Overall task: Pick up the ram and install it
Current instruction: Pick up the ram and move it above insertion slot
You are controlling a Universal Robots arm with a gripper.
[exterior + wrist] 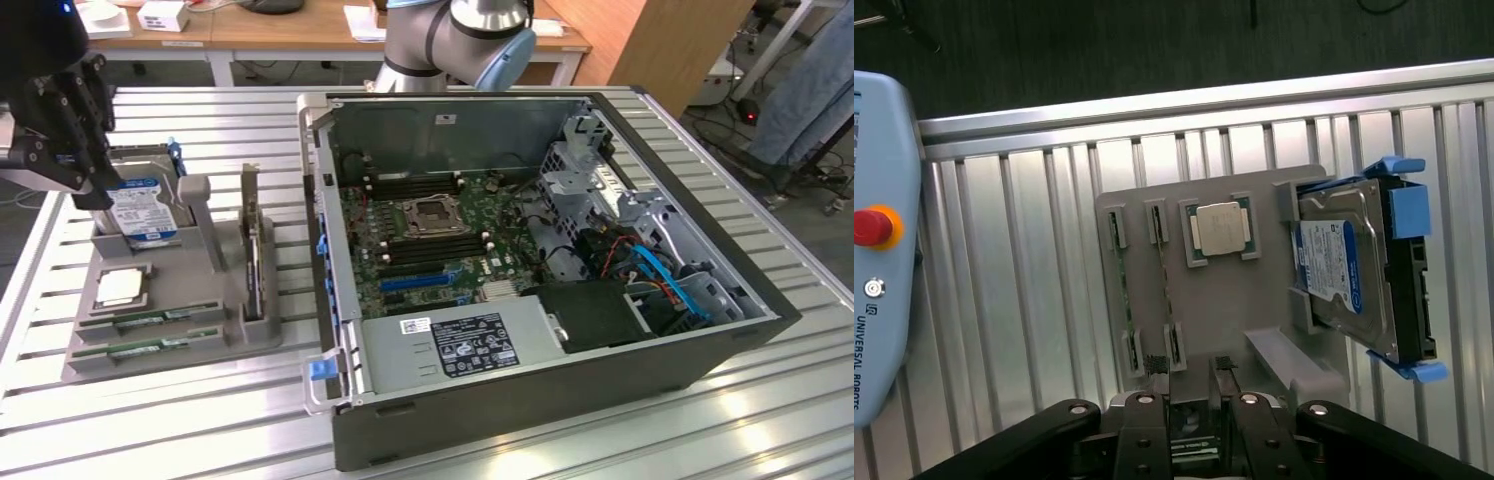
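**Gripper open over parts holder**

Your gripper (78,160) hangs w/ jaws apart, nothing held, above the hard drive (140,212) at the exterior view's left. The ram (147,319) lies in the gray holder (200,300), near end.

Grey holder (1244,300) with ram (1123,290), processor (1218,230), hard drive (1344,275)

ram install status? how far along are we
Done: nothing visible yet. Both ram sticks sit in the gray holder, and the motherboard slots look empty. In hand: nothing. The end effector is open and hovers above the holder, close to the hard drive. Left: the pick and the install, neither begun.
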